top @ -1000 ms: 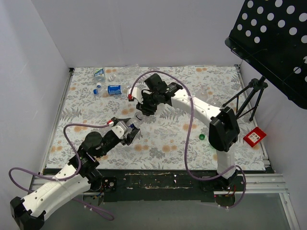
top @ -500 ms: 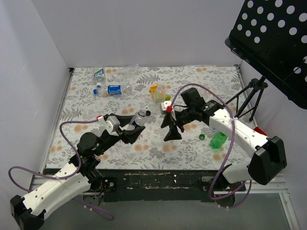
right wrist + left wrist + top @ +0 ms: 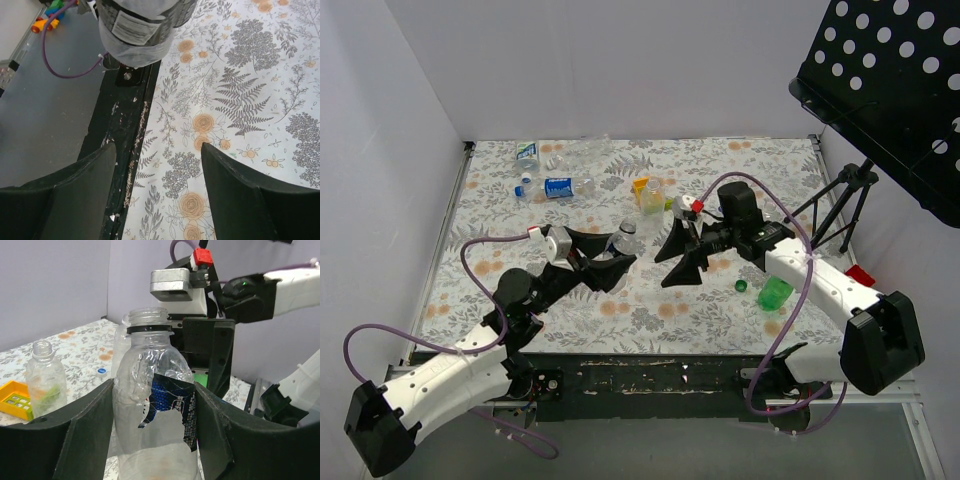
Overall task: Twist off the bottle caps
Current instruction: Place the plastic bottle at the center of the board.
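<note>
Snug between left fingers (image 3: 85, 440), a crumpled clear bottle (image 3: 155, 405), uncapped, with torn blue label; right fingers (image 3: 240, 200) wide apart, empty.

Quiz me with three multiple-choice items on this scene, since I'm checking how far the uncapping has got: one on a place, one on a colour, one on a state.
1. Where on the table does the green bottle lie?
A. far-left corner
B. right side, towards the front
C. dead centre

2. What colour is the torn label on the clear bottle in the left tool?
A. red
B. blue
C. yellow

3. That bottle's neck is:
A. white-capped
B. green-capped
C. open

Answers:
1 B, the top view shows it lying at the right.
2 B, the left wrist view shows dark blue.
3 C, its threads are bare.
</note>
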`<action>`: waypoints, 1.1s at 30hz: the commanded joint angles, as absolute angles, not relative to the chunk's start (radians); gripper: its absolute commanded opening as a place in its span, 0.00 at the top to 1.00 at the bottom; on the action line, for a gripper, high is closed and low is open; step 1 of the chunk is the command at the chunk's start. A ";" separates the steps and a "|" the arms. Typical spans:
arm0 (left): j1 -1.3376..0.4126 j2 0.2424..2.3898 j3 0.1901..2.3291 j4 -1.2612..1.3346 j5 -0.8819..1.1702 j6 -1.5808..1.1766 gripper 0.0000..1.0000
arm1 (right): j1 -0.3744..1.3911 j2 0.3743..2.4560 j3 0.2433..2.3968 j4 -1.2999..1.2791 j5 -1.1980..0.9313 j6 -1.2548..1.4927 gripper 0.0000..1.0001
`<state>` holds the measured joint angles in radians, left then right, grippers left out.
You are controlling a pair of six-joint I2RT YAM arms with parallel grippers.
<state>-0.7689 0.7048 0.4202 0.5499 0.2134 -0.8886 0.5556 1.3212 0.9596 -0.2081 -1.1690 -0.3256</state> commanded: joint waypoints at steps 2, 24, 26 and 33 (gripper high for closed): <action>-0.769 0.718 0.396 0.682 0.180 -0.989 1.00 | 0.525 1.293 0.925 0.121 -1.210 -0.024 0.24; -0.825 0.888 0.377 0.824 0.019 -1.072 1.00 | 0.514 1.344 0.856 0.531 -1.034 0.592 0.24; -0.842 0.913 0.383 0.842 -0.021 -1.065 1.00 | 0.515 1.344 0.844 0.566 -1.029 0.639 0.24; -0.887 1.008 0.410 0.925 -0.170 -1.055 1.00 | 0.548 1.344 0.816 0.604 -1.034 0.670 0.23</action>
